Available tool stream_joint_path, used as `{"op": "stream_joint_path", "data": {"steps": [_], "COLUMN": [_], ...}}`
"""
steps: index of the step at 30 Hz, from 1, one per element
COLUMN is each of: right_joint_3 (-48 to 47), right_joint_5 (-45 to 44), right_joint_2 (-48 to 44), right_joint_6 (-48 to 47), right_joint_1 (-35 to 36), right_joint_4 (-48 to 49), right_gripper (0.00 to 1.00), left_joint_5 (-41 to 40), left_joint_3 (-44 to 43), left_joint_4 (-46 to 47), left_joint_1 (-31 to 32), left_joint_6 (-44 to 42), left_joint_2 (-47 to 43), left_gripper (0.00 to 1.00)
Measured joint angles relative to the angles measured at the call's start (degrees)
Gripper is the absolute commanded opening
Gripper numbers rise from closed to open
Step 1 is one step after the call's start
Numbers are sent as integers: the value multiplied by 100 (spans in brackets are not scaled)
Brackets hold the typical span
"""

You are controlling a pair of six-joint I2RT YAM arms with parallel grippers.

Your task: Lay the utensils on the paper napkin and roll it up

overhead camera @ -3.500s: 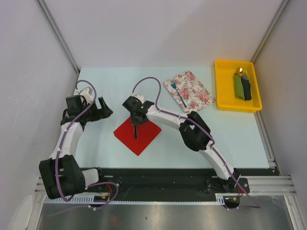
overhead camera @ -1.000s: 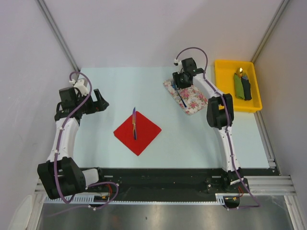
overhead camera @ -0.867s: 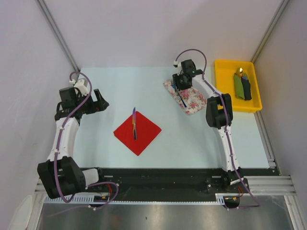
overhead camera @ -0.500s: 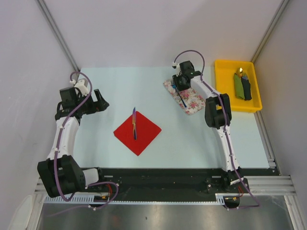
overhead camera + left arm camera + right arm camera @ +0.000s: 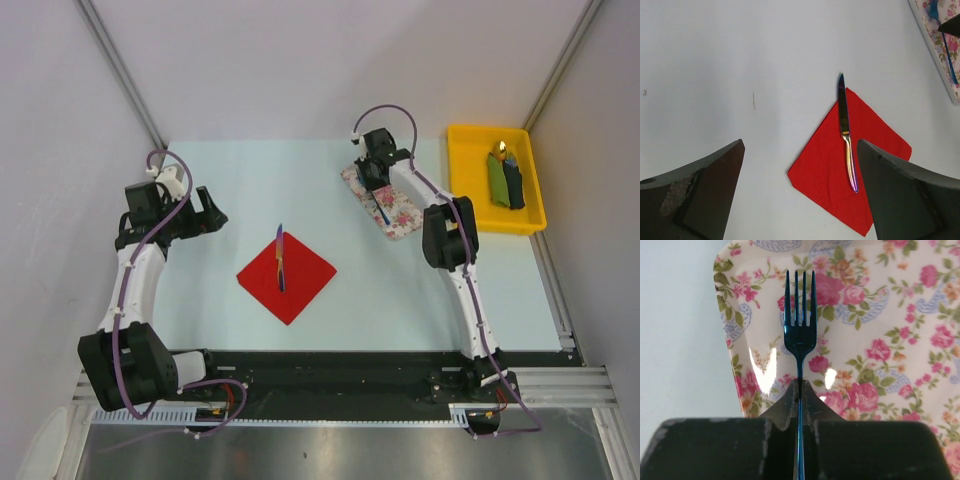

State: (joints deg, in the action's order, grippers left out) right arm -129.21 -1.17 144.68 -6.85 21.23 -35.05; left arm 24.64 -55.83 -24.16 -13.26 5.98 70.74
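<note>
The red paper napkin [image 5: 287, 275] lies on the table as a diamond, also in the left wrist view [image 5: 852, 165]. A pink-purple knife [image 5: 280, 257] lies on it, its blade tip past the far corner [image 5: 845, 127]. My right gripper [image 5: 370, 178] is over the far left end of the floral tray [image 5: 400, 205] and is shut on the neck of a blue fork [image 5: 800, 335], whose tines point away. My left gripper [image 5: 215, 217] is open and empty, to the left of the napkin.
A yellow bin [image 5: 468, 180] at the far right holds a green roll [image 5: 497, 175] and a dark roll [image 5: 514, 185]. White walls stand close on the left, back and right.
My right arm left the knife on the napkin and reached to the floral tray. In the last second its gripper shifted a little left over the fork. The left arm has hardly moved.
</note>
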Motion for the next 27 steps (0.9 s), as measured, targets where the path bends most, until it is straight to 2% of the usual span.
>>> {"op": "stream_joint_path", "data": {"steps": [5, 9, 12, 15, 21, 27], "right_joint_3": [350, 896, 1220, 1622, 2061, 2238], "right_joint_5": [-76, -63, -236, -557, -885, -1150], "right_joint_2": [-717, -1843, -2516, -2924, -2736, -2358], "right_joint_6": [448, 1204, 1757, 2347, 3414, 4146], "right_joint_1": [-4, 76, 398, 1056, 2411, 2935], "right_joint_4": [-66, 59, 258, 452, 286, 199], "right_gripper": [0, 0, 0, 0, 0, 0], "left_joint_5": [-90, -343, -448, -289, 146, 212], "left_joint_3": [7, 284, 535, 761, 1268, 1364], "left_joint_4": [11, 304, 601, 946, 1327, 1504], "left_joint_1": [0, -2, -4, -7, -4, -4], "left_joint_6": [0, -7, -83, -284, -505, -518], "left_joint_2": [-76, -619, -1178, -1576, -1917, -1878], "left_gripper": [100, 100, 100, 100, 100, 100]}}
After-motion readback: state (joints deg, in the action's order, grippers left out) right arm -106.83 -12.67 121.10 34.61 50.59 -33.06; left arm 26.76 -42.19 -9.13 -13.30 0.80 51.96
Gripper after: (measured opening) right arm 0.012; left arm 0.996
